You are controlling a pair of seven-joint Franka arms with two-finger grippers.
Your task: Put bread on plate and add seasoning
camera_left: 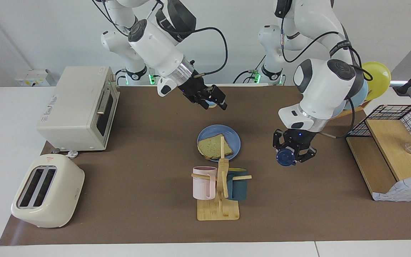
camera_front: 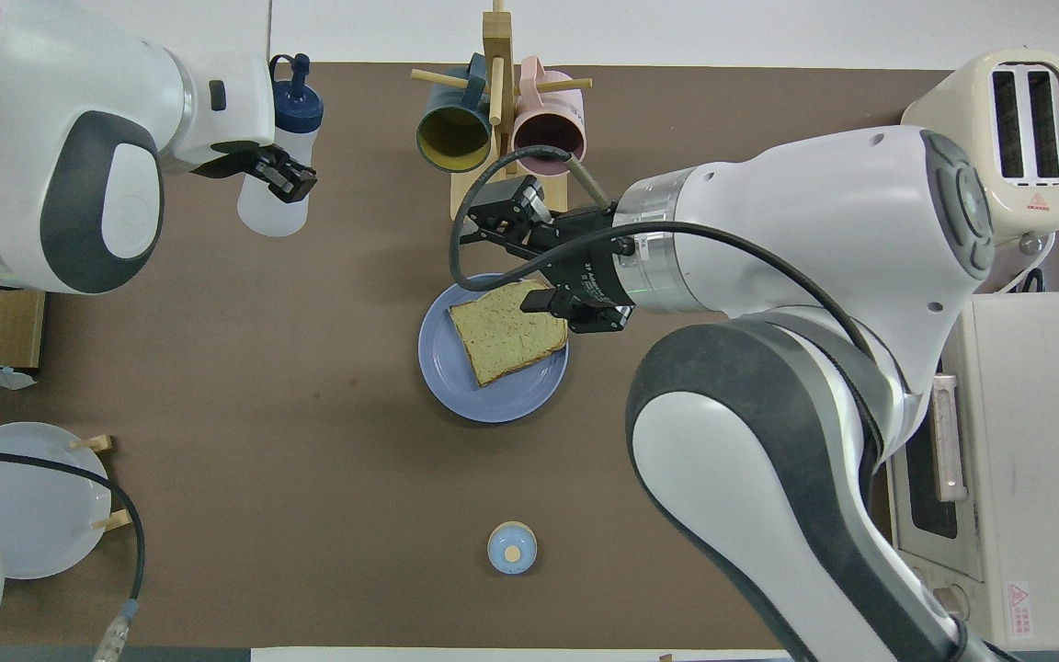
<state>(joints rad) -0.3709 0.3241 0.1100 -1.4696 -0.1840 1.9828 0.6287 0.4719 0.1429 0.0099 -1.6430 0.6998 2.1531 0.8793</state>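
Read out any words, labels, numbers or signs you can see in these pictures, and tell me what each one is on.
No text here can be read.
Toaster oven: grey printing on its top, too blurred to read.
Toaster oven front corner: red warning sticker, too small to read.
Toaster: red triangle warning sign, its wording too small.
Left arm's black band: white lettering, illegible.

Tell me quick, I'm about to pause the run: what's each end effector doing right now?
Left end effector: shut on the bottle, up in the air.
Right end effector: open, empty, raised over the table near the plate.
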